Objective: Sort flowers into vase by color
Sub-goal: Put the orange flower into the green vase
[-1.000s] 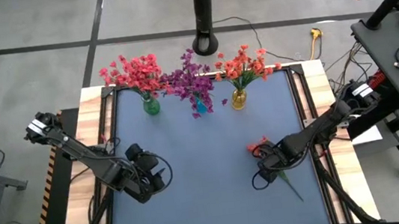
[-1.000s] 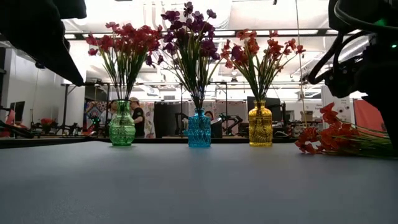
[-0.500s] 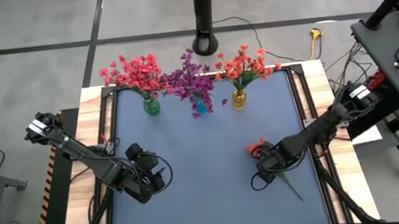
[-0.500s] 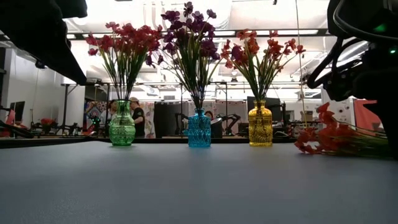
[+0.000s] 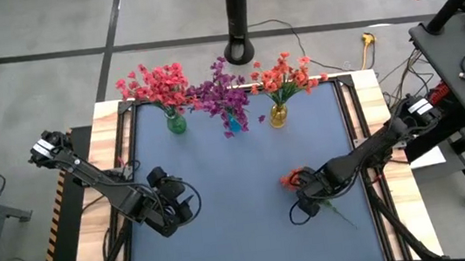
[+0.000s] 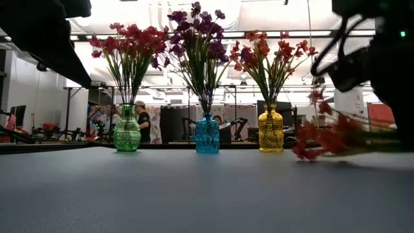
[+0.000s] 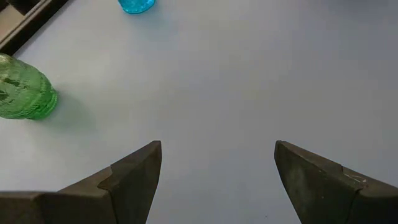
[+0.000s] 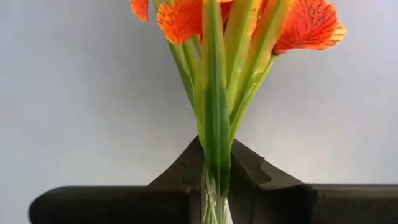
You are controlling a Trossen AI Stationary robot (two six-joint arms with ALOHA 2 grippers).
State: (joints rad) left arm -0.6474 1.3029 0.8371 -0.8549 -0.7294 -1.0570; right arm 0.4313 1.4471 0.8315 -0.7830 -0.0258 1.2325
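The right claw (image 8: 214,180) is clamped on the green stems of an orange-red sprig (image 5: 291,178), holding it near the counter's (image 5: 245,243) right edge, about midway between front and back. In the right wrist view the stems run between the two dark fingers (image 8: 180,174), with the orange petals fanning out beyond them. In the low view the sprig (image 6: 323,136) hangs just above the blue surface, its blossoms tilted down and its stems running toward the right edge.

Three vases stand in a row along the back edge: a green vase (image 5: 176,123) with pink-red flowers (image 5: 155,82) toward the back left corner, a blue vase (image 5: 231,129) with purple flowers (image 5: 221,92) in the middle, and a yellow vase (image 5: 278,115) with orange-red flowers (image 5: 283,75) to its right.

The left claw (image 7: 217,168) waits with its fingers spread wide over the left part of the counter, holding nothing, facing the green and blue vases
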